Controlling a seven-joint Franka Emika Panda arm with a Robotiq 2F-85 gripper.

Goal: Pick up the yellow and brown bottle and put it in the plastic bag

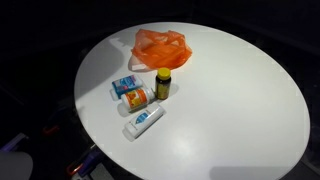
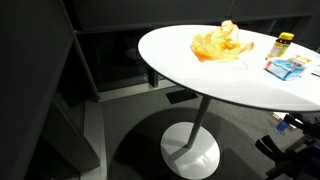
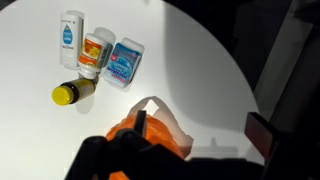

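The yellow-capped brown bottle [image 1: 162,83] stands upright on the white round table [image 1: 230,100], just in front of the orange plastic bag [image 1: 160,48]. Both show in both exterior views, the bottle [image 2: 285,44] and the bag [image 2: 220,42]. In the wrist view the bottle [image 3: 72,93] is at the left and the bag [image 3: 150,135] lies under my left finger. My gripper [image 3: 200,130] is open and empty, above the table beside the bag and well apart from the bottle. The gripper does not show in the exterior views.
Next to the bottle are a blue box [image 1: 124,86], an orange-labelled bottle lying on its side [image 1: 136,98] and a white bottle lying down [image 1: 143,122]. They also show in the wrist view, at the top left. The table edge [image 3: 240,70] curves to the right.
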